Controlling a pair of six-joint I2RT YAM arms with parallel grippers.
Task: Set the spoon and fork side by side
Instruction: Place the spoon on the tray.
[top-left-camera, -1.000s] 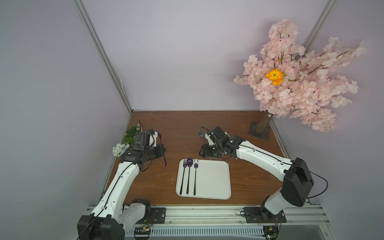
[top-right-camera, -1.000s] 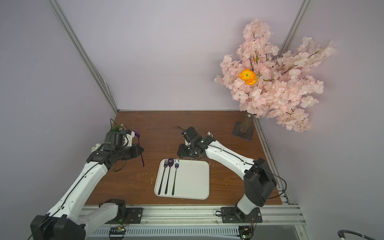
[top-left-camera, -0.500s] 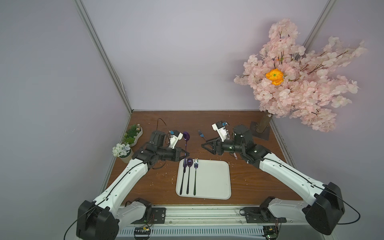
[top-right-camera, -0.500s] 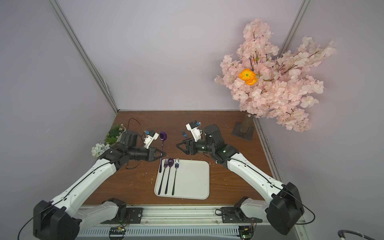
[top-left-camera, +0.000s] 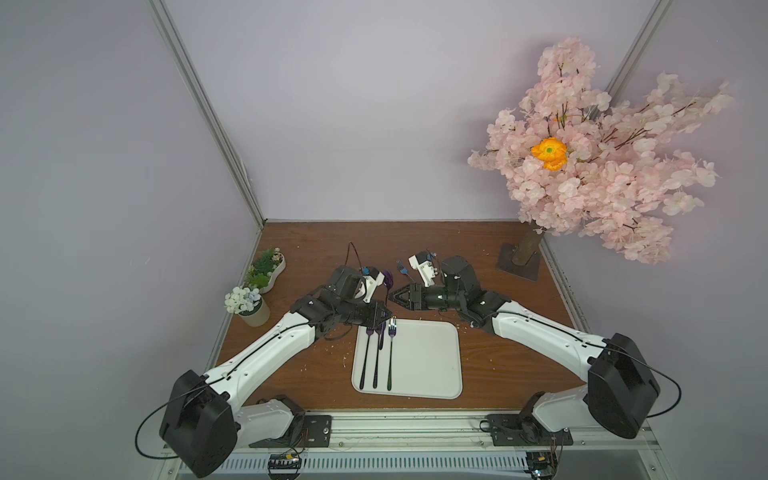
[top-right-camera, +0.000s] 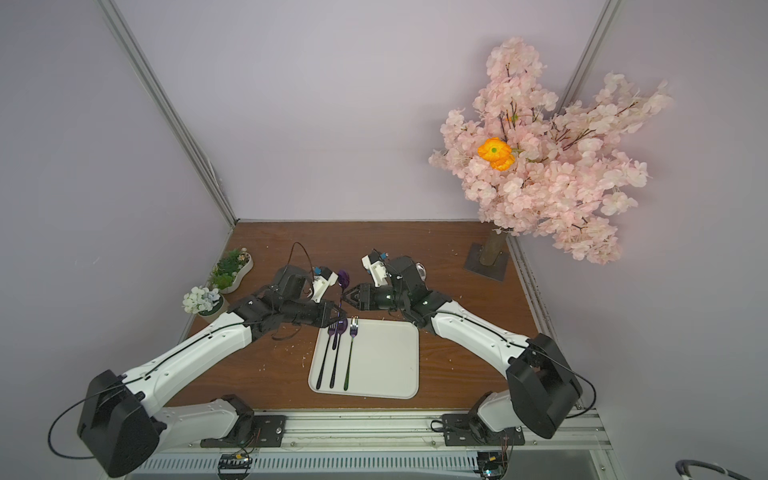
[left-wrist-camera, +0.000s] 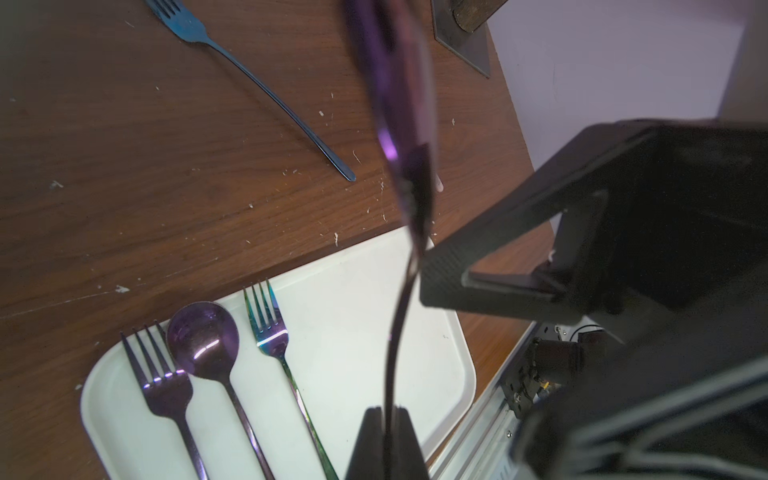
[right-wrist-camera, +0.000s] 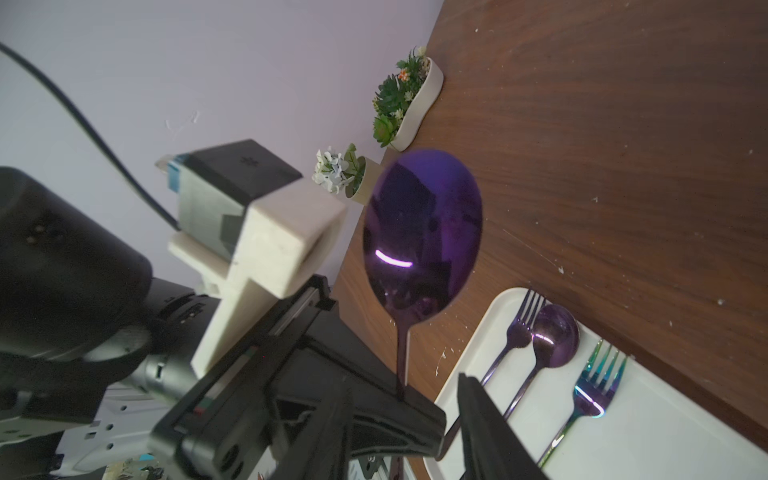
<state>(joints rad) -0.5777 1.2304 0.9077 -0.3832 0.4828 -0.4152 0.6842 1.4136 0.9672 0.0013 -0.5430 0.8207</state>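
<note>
- The left gripper is clamped on the thin handle of the held spoon. The spoon stands upright above the tray's far edge, with its glossy purple oval bowl uppermost.
- Nearest lies the tray, white, smooth and rounded-square. On it, side by side with slim handles parallel, lie a purple fork, a round-bowled tray spoon and an iridescent fork.
- The right gripper, matte black, faces the held spoon with its jaws apart. One finger is just beside the handle, and I cannot tell whether it touches.
- Beyond, a blue fork lies flat on the scuffed, grainy wooden table.
- Farthest stands a pink blossom tree.
</note>
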